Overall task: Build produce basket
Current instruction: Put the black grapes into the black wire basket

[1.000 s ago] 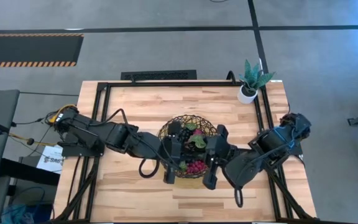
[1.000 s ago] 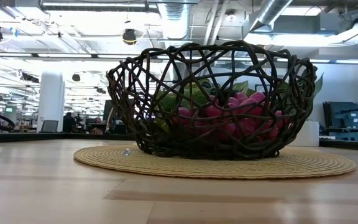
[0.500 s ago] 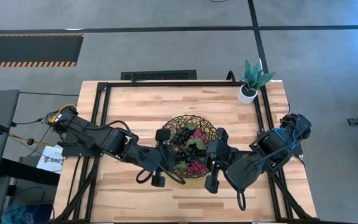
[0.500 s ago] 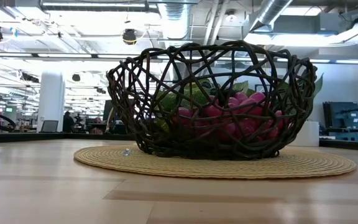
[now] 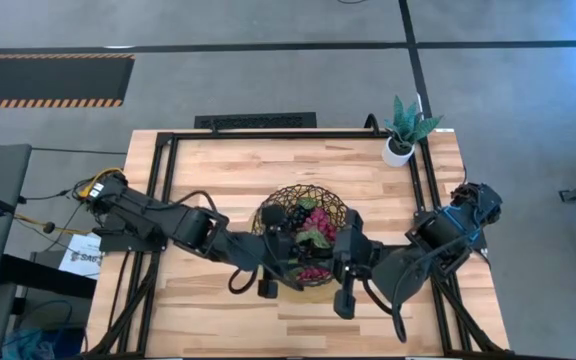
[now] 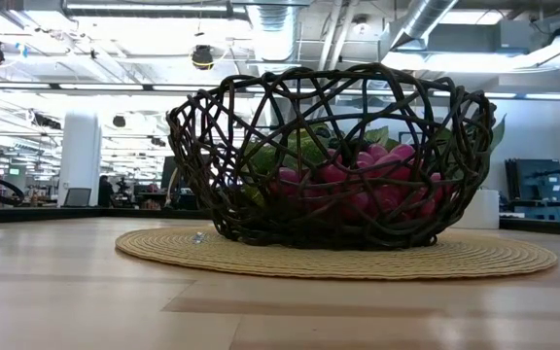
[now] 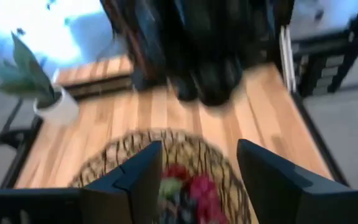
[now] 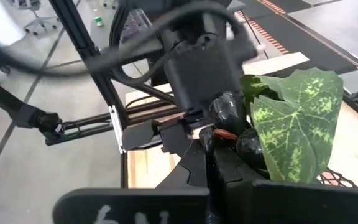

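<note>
The dark woven basket (image 5: 303,190) (image 6: 329,146) stands on its tan round base (image 6: 338,255) at the table's middle. Red and dark grape bunches with green leaves (image 5: 313,268) (image 6: 358,185) lie inside it. My left gripper (image 5: 286,248) (image 7: 197,180) hangs open over the basket's left half, pointing toward the table's right, with nothing between its fingers. My right gripper (image 5: 326,250) (image 8: 211,165) comes over the basket's right side, shut on a dark grape bunch (image 8: 232,112) with a large green leaf (image 8: 291,118). Just beyond this bunch stands my left gripper (image 8: 197,56). My right gripper has the dark grape bunch at its fingertips, which meet under the dark grapes near a brown stem (image 8: 219,134). The grapes hide the exact part pinched. The fingers come level from the table's right. The bunch is lifted clear above the basket, leaf spread to one side.
A small white pot with a green plant (image 5: 400,140) (image 7: 48,106) stands at the table's far right corner. A black frame (image 5: 168,180) runs along the table's edges. Bare wood lies near (image 5: 298,325) and far (image 5: 268,160) of the basket.
My left gripper has drawn back a little from over the basket toward the table's left edge, then come part of the way back. The basket and the bunches in it have stayed put.
</note>
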Controlling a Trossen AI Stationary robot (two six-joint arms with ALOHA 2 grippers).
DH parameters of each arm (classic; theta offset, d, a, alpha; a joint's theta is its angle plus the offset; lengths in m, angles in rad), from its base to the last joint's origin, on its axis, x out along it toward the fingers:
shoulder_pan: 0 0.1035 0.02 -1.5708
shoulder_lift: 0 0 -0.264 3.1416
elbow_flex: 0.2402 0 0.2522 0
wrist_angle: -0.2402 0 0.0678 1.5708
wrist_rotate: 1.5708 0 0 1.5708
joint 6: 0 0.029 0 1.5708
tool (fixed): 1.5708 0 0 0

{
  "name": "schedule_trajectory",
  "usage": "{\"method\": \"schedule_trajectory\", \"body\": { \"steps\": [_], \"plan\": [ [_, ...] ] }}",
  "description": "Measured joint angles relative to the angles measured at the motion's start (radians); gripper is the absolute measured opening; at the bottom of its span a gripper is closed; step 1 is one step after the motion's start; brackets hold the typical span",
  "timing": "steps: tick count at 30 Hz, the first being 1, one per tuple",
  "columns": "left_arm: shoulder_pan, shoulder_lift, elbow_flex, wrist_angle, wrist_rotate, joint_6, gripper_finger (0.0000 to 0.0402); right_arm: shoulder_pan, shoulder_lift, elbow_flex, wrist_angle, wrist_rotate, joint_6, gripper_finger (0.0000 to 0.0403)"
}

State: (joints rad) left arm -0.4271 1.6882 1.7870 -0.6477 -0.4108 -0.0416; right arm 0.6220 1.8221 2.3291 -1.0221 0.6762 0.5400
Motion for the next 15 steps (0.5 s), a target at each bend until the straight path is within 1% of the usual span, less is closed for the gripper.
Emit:
{"method": "schedule_trajectory", "body": {
  "steps": [5, 11, 15],
  "plan": [
    [0.0, -0.001, 0.0, 0.118, 0.01, 0.077, 0.021, -0.001, 0.0, 0.0, 0.017, 0.0, -0.003, 0.0],
    [0.001, -0.001, 0.0, 0.221, 0.109, 0.083, 0.0211, 0.001, -0.001, 0.002, 0.021, -0.001, -0.014, 0.0],
    [0.0, -0.001, 0.0, 0.261, 0.115, 0.099, 0.0211, 0.0, -0.002, 0.002, 0.018, -0.001, -0.018, 0.0]
  ]
}}
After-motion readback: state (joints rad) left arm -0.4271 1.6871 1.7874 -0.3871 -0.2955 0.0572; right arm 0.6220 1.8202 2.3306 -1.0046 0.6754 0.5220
